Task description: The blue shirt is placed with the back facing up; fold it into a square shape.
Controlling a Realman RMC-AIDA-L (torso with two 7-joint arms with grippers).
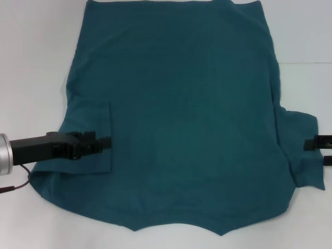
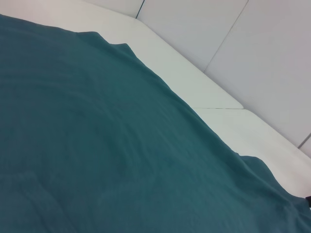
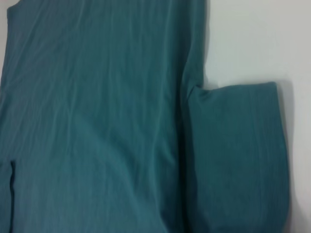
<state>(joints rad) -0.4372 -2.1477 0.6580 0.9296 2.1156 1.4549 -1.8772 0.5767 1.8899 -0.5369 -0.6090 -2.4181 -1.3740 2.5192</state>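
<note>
The blue shirt (image 1: pixel 192 114) lies spread out flat on the white table (image 1: pixel 31 52). Its collar end points toward the robot and its bottom hem lies far away. The left sleeve (image 1: pixel 85 137) is folded in over the body of the shirt. The right sleeve (image 1: pixel 301 150) sticks out to the side, flat on the table.

The left gripper (image 1: pixel 106 143) reaches in from the side, over the folded sleeve. Its black fingers (image 1: pixel 91 147) end at the sleeve's edge. I cannot tell if they are gripping the cloth, resting on it or just above it.

The right gripper (image 1: pixel 320 149) is at the outer edge of the right sleeve. Only a little of it shows, but it is open and holds nothing.

The table is made of white panels with thin seams (image 2: pixel 218 108) between them. A pale wall (image 2: pixel 252 58) stands behind it.
</note>
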